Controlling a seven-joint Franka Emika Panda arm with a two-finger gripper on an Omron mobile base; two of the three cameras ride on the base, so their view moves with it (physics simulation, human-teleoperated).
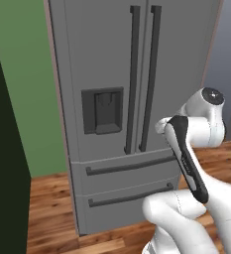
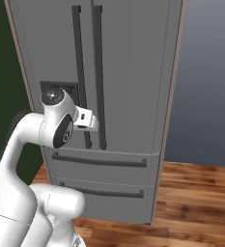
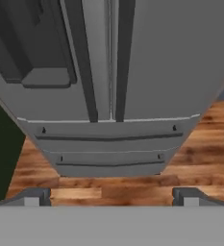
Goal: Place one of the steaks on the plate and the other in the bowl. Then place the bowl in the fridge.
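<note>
Fridge (image 1: 132,99) directly before the arm (image 1: 196,149)

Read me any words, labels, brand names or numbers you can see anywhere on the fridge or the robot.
None: the fridge carries no readable text, and neither its dispenser panel nor the arm shows any readable label or number.

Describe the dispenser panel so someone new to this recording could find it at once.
Start at the tall grey steel French-door fridge standing on the wooden floor. On its left door, beside the two dark vertical bar handles, sits the dark recessed rectangular dispenser panel. It is the only boxy inset; the two lower drawers carry horizontal bars.
</note>
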